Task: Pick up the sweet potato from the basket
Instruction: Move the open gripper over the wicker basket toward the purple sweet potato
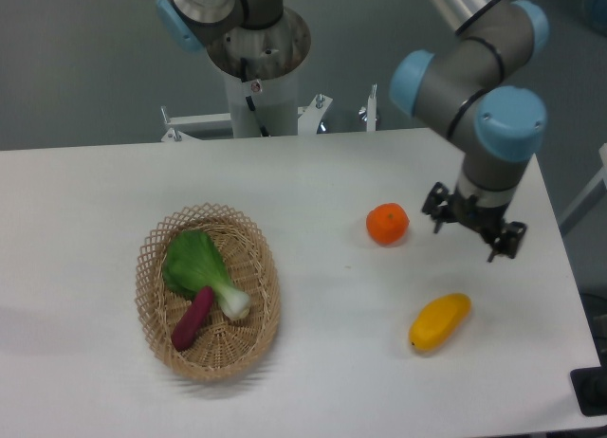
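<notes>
The slim dark purple-red sweet potato (193, 319) lay in the oval tan wicker basket (152, 284), long axis near-left to far-right, beside the bok choy (201, 267), well left of the empty, parted two-finger gripper (471, 232) hovering at right.

Basket (152, 267) sat on the table (313, 173), left of centre, toward the front. Inside it: bok choy (197, 267) in the rear-to-middle part, sweet potato (192, 319) just in front, touching its stem end, lying diagonally. Orange (388, 224) was on the table right of the basket, well apart from it. Yellow fruit (439, 322) lay front-right of the orange, near the right edge. End effector (473, 228) hung over the table right of the orange, behind the yellow fruit. Robot base (256, 68) stood behind the table's rear edge.
</notes>
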{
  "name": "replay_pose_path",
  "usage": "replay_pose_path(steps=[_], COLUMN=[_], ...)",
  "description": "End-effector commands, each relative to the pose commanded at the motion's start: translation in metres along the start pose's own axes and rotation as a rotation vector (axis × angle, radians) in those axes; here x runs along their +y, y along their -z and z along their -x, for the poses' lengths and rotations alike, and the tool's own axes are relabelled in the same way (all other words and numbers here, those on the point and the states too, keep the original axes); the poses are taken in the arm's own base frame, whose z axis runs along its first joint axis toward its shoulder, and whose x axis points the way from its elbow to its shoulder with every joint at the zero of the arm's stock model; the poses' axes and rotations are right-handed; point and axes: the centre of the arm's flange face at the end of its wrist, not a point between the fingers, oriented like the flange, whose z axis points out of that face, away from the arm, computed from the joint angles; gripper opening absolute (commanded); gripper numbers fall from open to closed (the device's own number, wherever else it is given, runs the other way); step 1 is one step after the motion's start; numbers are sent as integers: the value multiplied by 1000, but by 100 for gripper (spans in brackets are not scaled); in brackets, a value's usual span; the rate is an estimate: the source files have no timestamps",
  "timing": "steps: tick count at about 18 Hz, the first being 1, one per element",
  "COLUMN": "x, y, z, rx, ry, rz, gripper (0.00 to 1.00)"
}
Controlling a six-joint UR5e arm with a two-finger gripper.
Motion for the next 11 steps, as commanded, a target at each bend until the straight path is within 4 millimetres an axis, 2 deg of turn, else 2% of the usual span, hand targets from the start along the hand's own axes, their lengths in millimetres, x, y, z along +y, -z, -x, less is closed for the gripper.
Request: replay_pose_path(steps=[6, 9, 11], x=[-79, -114, -133], y=[17, 14, 11], z=[-61, -92, -104], rx=[-9, 15, 37], ry=[18, 60, 111], rz=[-32, -56, -73], gripper=[100, 100, 100])
